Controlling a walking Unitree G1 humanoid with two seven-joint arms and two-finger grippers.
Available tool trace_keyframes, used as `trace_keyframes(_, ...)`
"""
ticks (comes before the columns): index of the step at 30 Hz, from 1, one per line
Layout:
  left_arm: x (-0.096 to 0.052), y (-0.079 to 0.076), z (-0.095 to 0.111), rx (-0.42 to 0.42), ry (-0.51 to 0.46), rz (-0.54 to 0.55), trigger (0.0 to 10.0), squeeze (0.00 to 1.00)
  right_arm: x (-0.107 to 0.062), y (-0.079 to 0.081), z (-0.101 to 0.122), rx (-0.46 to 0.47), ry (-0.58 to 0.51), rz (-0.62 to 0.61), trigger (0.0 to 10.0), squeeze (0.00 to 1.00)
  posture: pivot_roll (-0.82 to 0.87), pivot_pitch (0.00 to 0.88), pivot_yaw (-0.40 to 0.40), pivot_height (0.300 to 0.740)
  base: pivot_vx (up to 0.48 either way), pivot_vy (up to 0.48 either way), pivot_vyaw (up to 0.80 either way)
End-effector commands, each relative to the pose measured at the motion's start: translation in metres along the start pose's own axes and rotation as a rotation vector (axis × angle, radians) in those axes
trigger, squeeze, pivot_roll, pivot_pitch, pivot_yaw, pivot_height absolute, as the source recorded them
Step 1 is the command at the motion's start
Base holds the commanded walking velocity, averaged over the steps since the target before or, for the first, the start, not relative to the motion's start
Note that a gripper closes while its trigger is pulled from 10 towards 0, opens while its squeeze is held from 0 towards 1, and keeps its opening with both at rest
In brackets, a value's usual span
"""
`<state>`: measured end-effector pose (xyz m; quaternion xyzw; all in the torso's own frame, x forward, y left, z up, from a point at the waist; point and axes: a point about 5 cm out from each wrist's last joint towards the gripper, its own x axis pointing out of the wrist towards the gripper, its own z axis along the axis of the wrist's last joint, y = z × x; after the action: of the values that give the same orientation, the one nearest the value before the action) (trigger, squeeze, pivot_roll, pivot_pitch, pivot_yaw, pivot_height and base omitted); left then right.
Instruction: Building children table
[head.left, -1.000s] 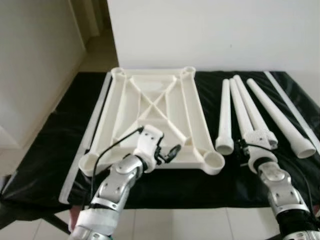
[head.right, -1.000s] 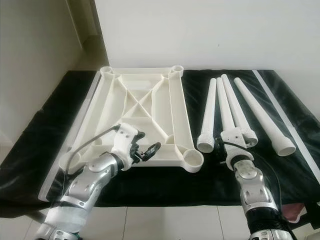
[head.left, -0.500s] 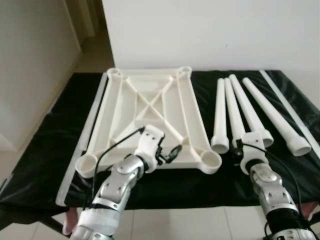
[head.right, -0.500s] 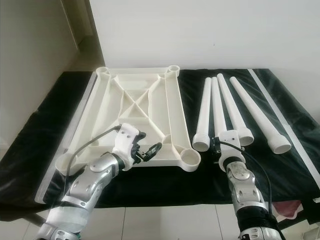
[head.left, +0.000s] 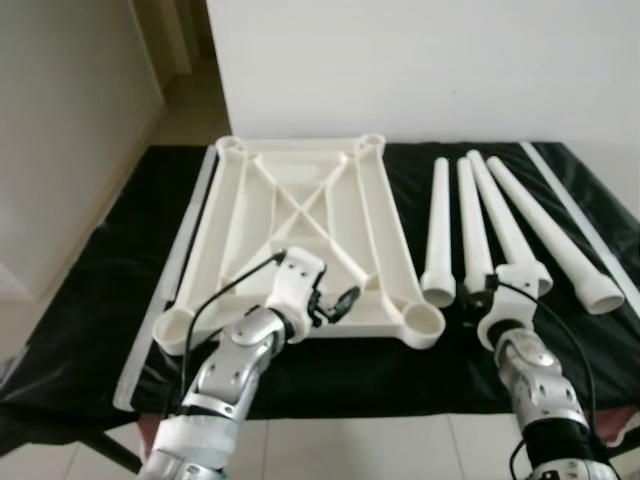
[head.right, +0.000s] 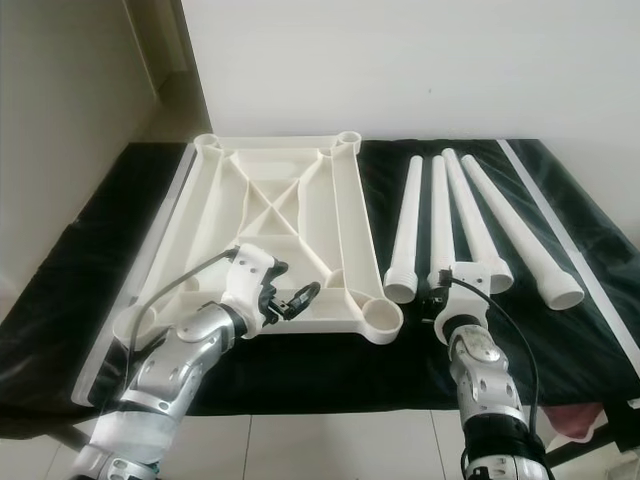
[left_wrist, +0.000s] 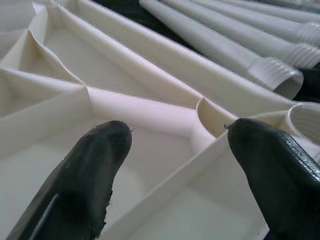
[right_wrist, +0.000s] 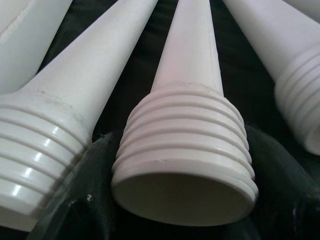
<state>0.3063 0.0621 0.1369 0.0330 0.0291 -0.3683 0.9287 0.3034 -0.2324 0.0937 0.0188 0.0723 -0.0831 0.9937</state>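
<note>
Table panel: the white ribbed table panel (head.left: 300, 235) lies underside up on the black sheet (head.left: 90, 300), so its four corner sockets face upward, ready to take legs.
Near socket: the front right corner socket (head.left: 424, 322) sits just beside the threaded ends of the legs, a short move for whichever leg goes in first.
Legs: four white tapered legs (head.left: 545, 230) lie side by side on the sheet to the right of the panel, threaded wide ends towards the robot, which puts the ends that screw in within reach.
Chosen leg: the second leg from the panel (head.right: 438, 225) has its threaded collar between the right pincer's fingers in the right wrist view.
Right pincer: the right pincer (head.right: 447, 298) straddles that collar, one black finger (right_wrist: 75, 200) on each side; whether they press the thread yet is not clear.
Left pincer: the left pincer (head.left: 337, 303) hangs spread wide over the panel's near ribs, holding nothing, likely placed to steady the panel.
Left fingertips: the two black fingertips (left_wrist: 97, 155) stand well apart above a rib.
Stage: judged early, no leg is fitted yet.
</note>
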Motion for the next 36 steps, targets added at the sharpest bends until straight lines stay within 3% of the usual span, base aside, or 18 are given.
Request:
trace_keyframes(1,-0.003,0.002,-0.003,-0.002,0.017,0.026,10.0,0.0,-0.007,0.0,-0.01,0.042,0.03,-0.039,10.0,0.0,0.03,0.0,0.007,0.74,0.0,0.0,0.0)
trace_keyframes(4,-0.003,0.002,-0.003,-0.005,0.017,0.028,10.0,0.0,-0.011,0.0,-0.008,0.054,0.014,-0.06,10.0,0.0,0.04,0.0,0.001,0.74,0.0,0.0,0.0)
trace_keyframes(6,-0.005,0.004,-0.003,-0.003,0.02,0.034,10.0,0.0,-0.027,0.004,-0.006,0.067,-0.018,-0.121,10.0,0.0,0.04,0.0,0.0,0.74,0.0,0.0,0.0)
trace_keyframes(16,-0.004,0.004,-0.002,-0.004,0.022,0.03,10.0,0.0,-0.048,0.016,-0.014,0.091,0.005,-0.111,10.0,0.0,0.03,0.0,0.013,0.74,0.0,0.0,0.0)
trace_keyframes(18,-0.003,0.002,-0.002,0.0,0.024,0.018,10.0,0.0,-0.052,0.024,-0.015,0.081,0.001,-0.065,10.0,0.13,0.03,0.0,0.018,0.74,0.0,0.0,0.0)
trace_keyframes(19,-0.002,0.001,-0.002,0.001,0.025,0.015,10.0,0.0,-0.053,0.026,-0.015,0.077,0.002,-0.051,10.0,0.13,0.03,0.0,0.018,0.74,0.0,0.0,0.0)
trace_keyframes(20,-0.002,0.001,-0.002,0.0,0.026,0.014,10.0,0.0,-0.054,0.028,-0.015,0.078,0.004,-0.036,10.0,0.46,0.03,0.0,0.018,0.74,0.0,0.0,0.0)
trace_keyframes(21,-0.002,0.001,-0.002,0.0,0.026,0.014,10.0,0.0,-0.055,0.028,-0.015,0.081,0.006,-0.03,10.0,0.46,0.03,0.0,0.018,0.74,0.0,0.0,0.0)
trace_keyframes(22,-0.002,0.002,-0.002,-0.001,0.026,0.015,10.0,0.0,-0.057,0.029,-0.014,0.09,0.007,-0.016,10.0,1.0,0.03,0.0,0.019,0.74,0.0,0.0,0.0)
trace_keyframes(35,-0.005,0.003,-0.003,-0.006,0.033,0.021,10.0,0.0,-0.07,0.031,-0.016,0.063,0.037,0.01,10.0,1.0,0.02,0.0,0.029,0.74,0.0,0.0,0.0)
trace_keyframes(36,-0.004,0.003,-0.002,-0.006,0.034,0.018,10.0,0.0,-0.07,0.031,-0.013,0.065,0.022,0.024,10.0,0.49,0.02,0.0,0.029,0.74,0.0,0.0,0.0)
